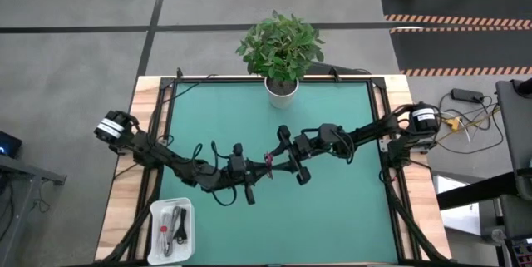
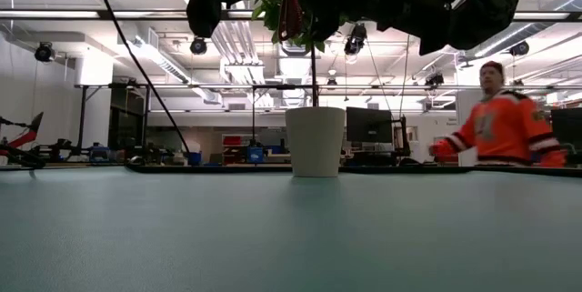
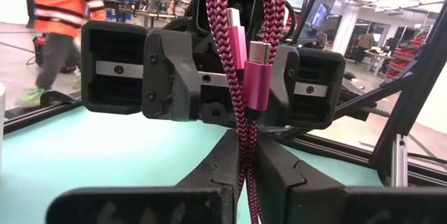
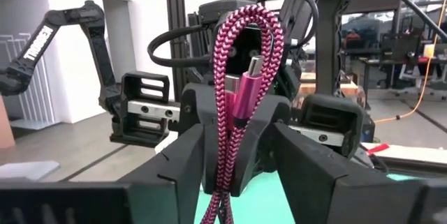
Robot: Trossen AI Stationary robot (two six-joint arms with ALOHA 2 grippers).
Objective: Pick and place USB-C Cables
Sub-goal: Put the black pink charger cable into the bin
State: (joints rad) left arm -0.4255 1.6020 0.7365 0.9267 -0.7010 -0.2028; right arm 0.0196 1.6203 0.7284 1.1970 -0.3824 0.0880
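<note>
- The magenta USB-C cable [image 1: 269, 161] hangs in mid-air above the middle of the green bench [image 1: 349, 217], folded into a loop with its plugs together; both arms meet on it.
- To do this handover well, I judge one end effector should let go only once the other has a firm pinch, with the loop kept clear of the bench.
- The left end effector [image 3: 241, 182] has its fingers nearly together on the lower strands of the cable.
- The right end effector [image 4: 234, 175] is likewise narrowed around the strands, the loop rising between its fingers; whether both truly clamp or one merely touches is hard to tell.
- A white tray [image 1: 156, 217] at about 7 o'clock from the cable holds other cable bundles.
- A potted plant [image 1: 281, 51] stands at 12 o'clock, at the bench's far edge.
</note>
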